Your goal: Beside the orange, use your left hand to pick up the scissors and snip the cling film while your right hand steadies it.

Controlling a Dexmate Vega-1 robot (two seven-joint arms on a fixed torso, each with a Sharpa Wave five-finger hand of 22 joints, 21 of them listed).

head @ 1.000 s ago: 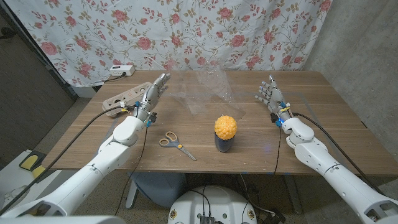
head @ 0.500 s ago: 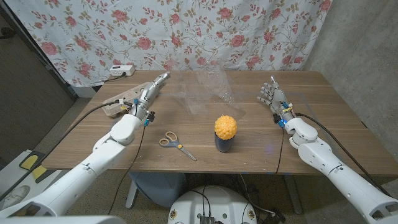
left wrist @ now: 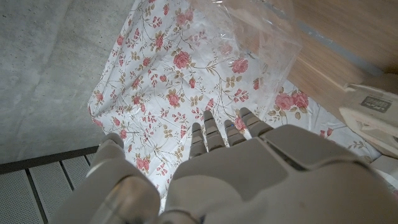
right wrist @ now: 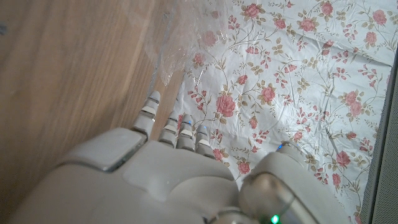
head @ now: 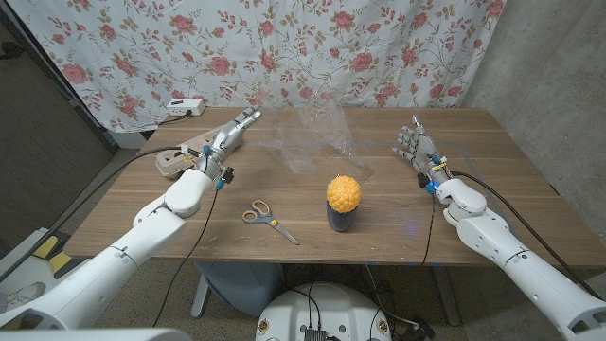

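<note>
Head view, from the left: the left hand [head: 230, 135] is raised over the table's [head: 492, 180] far left part, fingers stretched out together toward the cling film, holding nothing. Just behind and left of it a white power strip [head: 184, 106] lies at the table's back edge. Nearer the front, the scissors [head: 268, 220] lie flat on the wood, yellow and grey handles to the left, blades pointing right and forward, well apart from either hand. The cling film [head: 317, 137] stands crumpled and partly upright at the middle back, in front of the flowered curtain [head: 284, 47]. The orange [head: 344, 193] sits on a small dark cup [head: 341, 220] right of the scissors. The right hand [head: 415, 147] hovers at the far right, fingers level, pointing to the back and slightly spread, empty
</note>
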